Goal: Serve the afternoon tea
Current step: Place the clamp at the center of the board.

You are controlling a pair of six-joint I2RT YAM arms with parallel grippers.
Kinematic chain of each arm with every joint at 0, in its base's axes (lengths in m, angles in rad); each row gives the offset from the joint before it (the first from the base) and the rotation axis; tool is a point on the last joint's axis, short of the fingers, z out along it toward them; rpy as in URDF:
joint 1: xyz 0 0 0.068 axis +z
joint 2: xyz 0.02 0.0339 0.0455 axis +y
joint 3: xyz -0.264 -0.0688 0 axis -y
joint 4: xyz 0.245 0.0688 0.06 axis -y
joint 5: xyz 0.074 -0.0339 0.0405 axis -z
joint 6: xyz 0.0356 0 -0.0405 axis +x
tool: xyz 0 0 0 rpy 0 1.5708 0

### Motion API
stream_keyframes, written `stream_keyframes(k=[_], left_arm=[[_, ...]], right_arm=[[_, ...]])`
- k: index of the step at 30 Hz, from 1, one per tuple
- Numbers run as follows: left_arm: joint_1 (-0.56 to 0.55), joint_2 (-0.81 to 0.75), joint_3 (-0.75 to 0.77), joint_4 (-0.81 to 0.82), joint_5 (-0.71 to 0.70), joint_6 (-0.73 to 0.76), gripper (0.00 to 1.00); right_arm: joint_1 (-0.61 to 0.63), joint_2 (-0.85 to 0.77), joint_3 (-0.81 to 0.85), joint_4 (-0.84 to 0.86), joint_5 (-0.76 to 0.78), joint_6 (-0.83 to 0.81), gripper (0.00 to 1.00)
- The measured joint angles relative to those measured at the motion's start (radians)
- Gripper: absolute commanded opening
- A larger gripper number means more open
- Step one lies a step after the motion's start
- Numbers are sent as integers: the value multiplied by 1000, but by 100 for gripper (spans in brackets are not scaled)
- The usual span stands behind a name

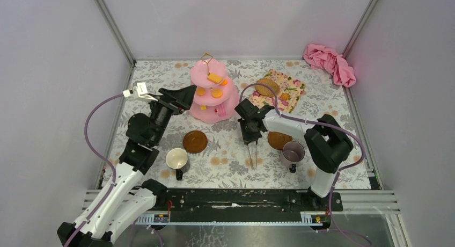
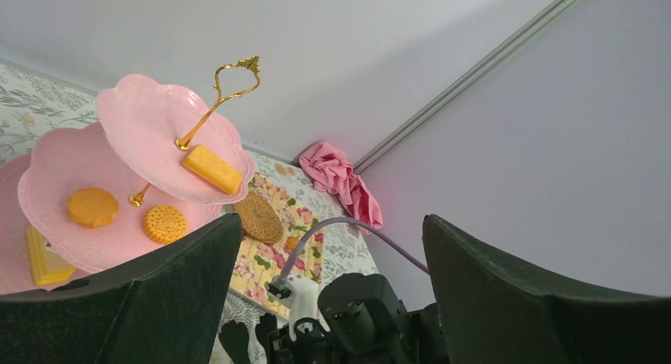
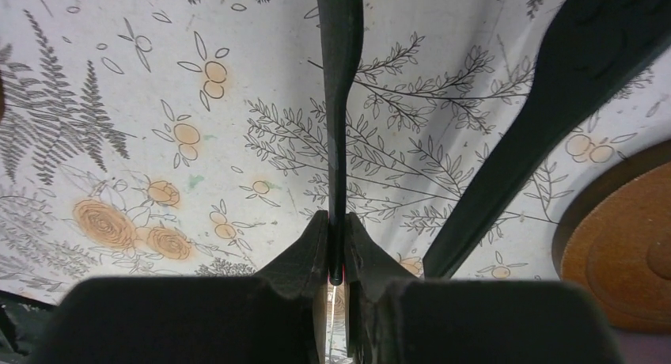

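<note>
The scalloped pink cake stand stands at upper centre, with a gold loop handle and ridged biscuits on its tiers. Just left of it the left gripper gapes wide, holding nothing. At centre the right gripper pinches slim black tongs tight, between two round brown saucers.

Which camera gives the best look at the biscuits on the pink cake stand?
Left wrist: the cake stand fills the frame's left side, close up, with its biscuits plain on the tiers. Top external shows it whole but small. Right wrist does not show it.
</note>
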Motion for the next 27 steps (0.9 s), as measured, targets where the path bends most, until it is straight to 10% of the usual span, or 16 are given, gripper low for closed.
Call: stream_keyframes(k=[27], left_arm=[[0,-15,0,-64,-63,66,94]], right_arm=[[61,-12,-43,74,121,-28,52]])
